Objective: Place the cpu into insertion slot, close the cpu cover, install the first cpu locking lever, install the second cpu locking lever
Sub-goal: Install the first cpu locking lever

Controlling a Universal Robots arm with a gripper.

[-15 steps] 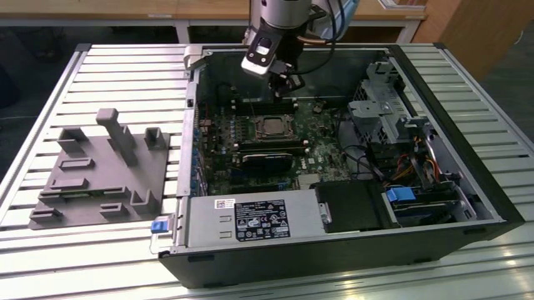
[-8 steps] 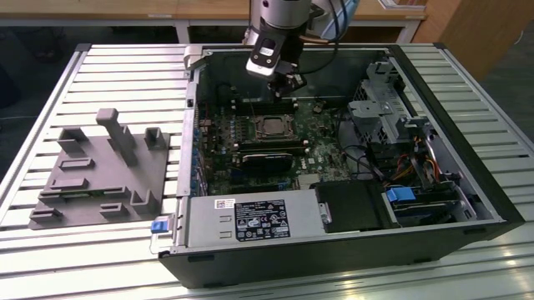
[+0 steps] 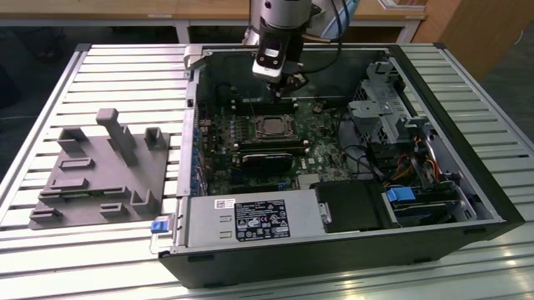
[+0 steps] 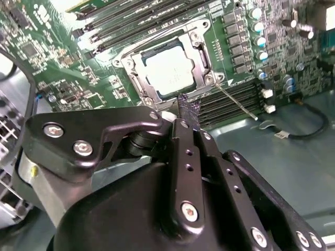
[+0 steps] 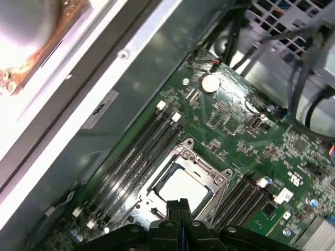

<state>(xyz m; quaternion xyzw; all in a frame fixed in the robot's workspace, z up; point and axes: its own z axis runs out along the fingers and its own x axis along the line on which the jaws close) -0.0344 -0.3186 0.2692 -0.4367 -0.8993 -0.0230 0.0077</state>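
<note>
Right, the cpu [image 4: 170,70], a small flat square chip with a pale silvery metal top, sits in the insertion slot [image 4: 137,83], the dark square socket with a metal rim on the green circuit board [image 4: 63,63]. The cpu cover [image 4: 201,52], a thin silvery metal frame with a square window, lies flat around it, so placing and closing look done.

This is the lever stage, I'd say. A thin silvery wire locking lever [image 4: 235,101] slants out from the socket corner across the long black memory slots [image 4: 220,107], seemingly unlatched. The black gripper [image 4: 187,107] hovers just beside the socket's edge, near that lever's root, its fingers pressed together on nothing.

The next move calls for fine tip contact on that slim rod, pressing it down under its catch without skidding onto the board. All of it sits inside the open black computer case [image 3: 334,262] on the slatted metal bench [image 3: 109,69].
</note>
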